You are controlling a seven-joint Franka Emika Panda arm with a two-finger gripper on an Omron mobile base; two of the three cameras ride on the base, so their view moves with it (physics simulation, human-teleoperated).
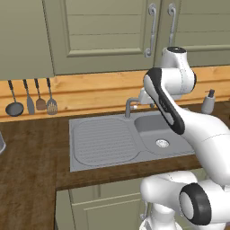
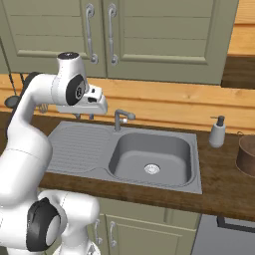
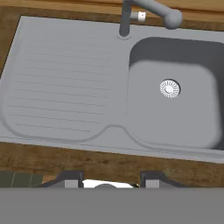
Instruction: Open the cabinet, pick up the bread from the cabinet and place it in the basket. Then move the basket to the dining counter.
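Observation:
The sage-green cabinet point(image 1: 108, 31) point(image 2: 159, 35) hangs above the worktop with both doors closed. Its two curved grey handles point(image 2: 90, 32) point(image 2: 112, 35) stand side by side at the doors' meeting edge. The bread is hidden. At the far right edge of the worktop sits the brown basket point(image 2: 246, 154), cut off by the frame. My gripper point(image 2: 84, 116) point(image 3: 111, 181) points down in front of the worktop, well below the handles. Its fingers are open and hold nothing. The dining counter is out of view.
A grey sink point(image 2: 196, 164) point(image 3: 65, 87) with a faucet point(image 2: 122, 118) is set in the dark wood worktop. A soap dispenser point(image 2: 217, 132) point(image 1: 208, 102) stands right of it. Kitchen utensils point(image 1: 31, 96) hang on the wooden back wall at the left. Low cupboards point(image 2: 149, 229) run beneath.

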